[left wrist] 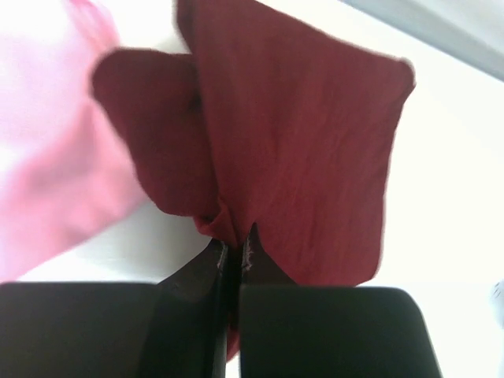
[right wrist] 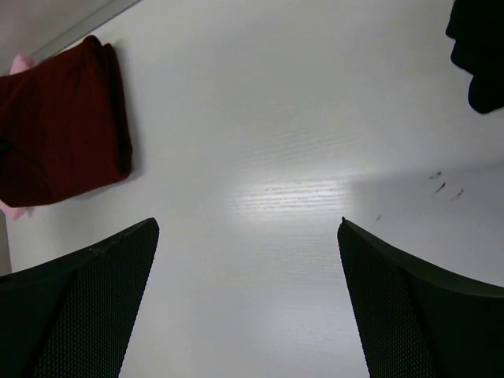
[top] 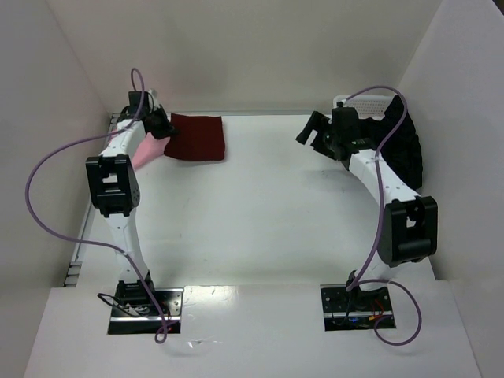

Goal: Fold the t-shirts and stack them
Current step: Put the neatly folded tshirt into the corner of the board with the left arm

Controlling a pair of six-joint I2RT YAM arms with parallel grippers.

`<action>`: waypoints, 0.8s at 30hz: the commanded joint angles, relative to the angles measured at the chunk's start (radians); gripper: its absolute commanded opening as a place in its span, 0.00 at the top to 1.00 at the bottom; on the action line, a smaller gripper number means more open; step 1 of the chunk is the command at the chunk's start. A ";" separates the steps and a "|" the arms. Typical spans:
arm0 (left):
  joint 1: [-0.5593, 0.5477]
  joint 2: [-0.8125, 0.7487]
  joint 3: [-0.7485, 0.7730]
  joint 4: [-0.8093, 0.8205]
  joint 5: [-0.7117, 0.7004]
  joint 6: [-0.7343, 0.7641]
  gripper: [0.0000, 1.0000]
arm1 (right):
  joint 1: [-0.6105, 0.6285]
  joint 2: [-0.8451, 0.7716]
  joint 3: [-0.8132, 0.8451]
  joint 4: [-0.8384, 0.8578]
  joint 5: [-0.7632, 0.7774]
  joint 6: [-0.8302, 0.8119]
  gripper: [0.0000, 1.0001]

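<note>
Pinching a bunched edge suits the seemingly limp maroon t-shirt (left wrist: 315,150); left pincer (left wrist: 234,240) clenches it, right pincer (right wrist: 246,228) gapes.

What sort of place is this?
Probably a robot test booth, not a laundry: plain white walls box in a white table, with two cabled robot arms bolted at its near edge, one pinching a maroon t-shirt.

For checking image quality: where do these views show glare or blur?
Left wrist: the pink t-shirt is blurred and washed out, the maroon t-shirt soft at its edges. Right wrist: a glare patch on the table. Top external: sharp, evenly lit.
</note>
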 commanded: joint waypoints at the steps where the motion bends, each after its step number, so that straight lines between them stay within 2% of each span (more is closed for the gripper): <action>1: 0.045 -0.037 0.109 -0.029 0.022 0.049 1.00 | -0.002 -0.055 -0.041 0.018 0.025 0.044 0.00; 4: 0.098 -0.025 0.164 -0.043 0.052 0.071 1.00 | -0.002 -0.077 -0.089 0.018 0.015 0.068 0.00; 8: 0.144 0.028 0.322 -0.103 0.083 0.082 1.00 | -0.002 -0.130 -0.174 0.040 0.004 0.117 0.00; 14: 0.195 0.104 0.569 -0.227 0.083 0.091 1.00 | -0.002 -0.181 -0.218 0.041 0.038 0.149 0.00; 16: 0.210 0.114 0.569 -0.247 0.083 0.091 1.00 | -0.002 -0.193 -0.228 0.031 0.048 0.150 0.00; 19: 0.238 0.088 0.485 -0.221 0.083 0.063 1.00 | -0.002 -0.204 -0.238 0.031 0.048 0.159 0.00; 24: 0.292 -0.040 0.160 -0.048 0.074 0.002 1.00 | -0.002 -0.213 -0.247 0.031 0.048 0.179 0.00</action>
